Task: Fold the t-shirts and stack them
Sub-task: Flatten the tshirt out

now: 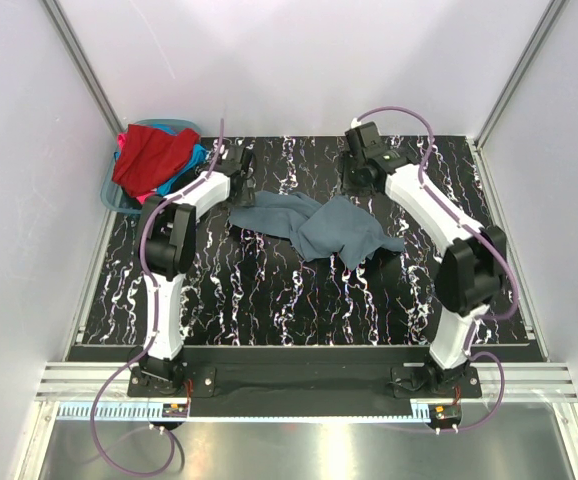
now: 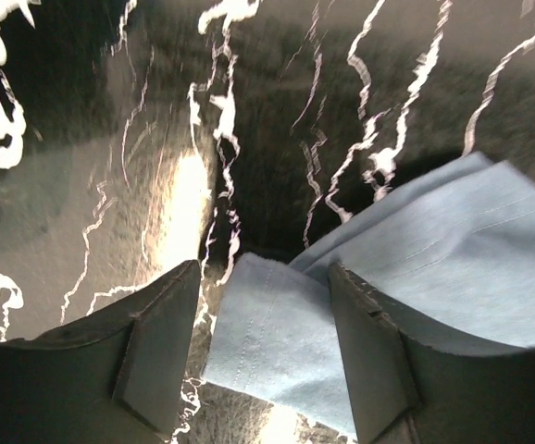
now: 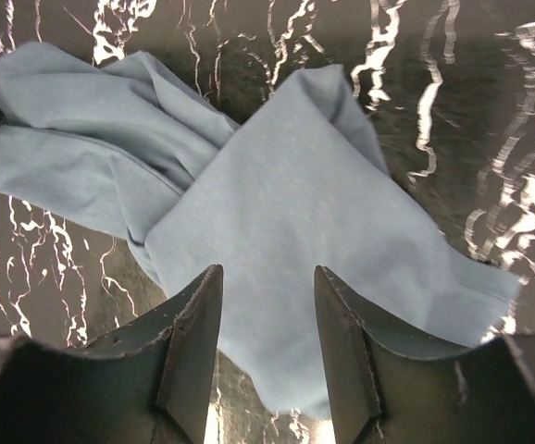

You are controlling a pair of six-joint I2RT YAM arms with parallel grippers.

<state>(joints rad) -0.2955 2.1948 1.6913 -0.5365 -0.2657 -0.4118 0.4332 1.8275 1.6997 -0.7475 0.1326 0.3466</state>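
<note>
Barely begun: the grey-blue t-shirt (image 1: 314, 228) lies crumpled near the table's (image 1: 259, 295) middle, nothing folded; others fill the basket (image 1: 110, 192) (far-left corner). The left gripper (image 2: 263, 277) gapes around a cloth corner and the right gripper (image 3: 267, 277) spreads above it, neither gripping.

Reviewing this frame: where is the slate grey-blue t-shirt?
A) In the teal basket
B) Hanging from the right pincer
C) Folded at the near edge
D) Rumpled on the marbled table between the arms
D: the grey-blue t-shirt sprawls unfolded on the table, clear of the basket, and both the left pincer and the right pincer stand open.
</note>
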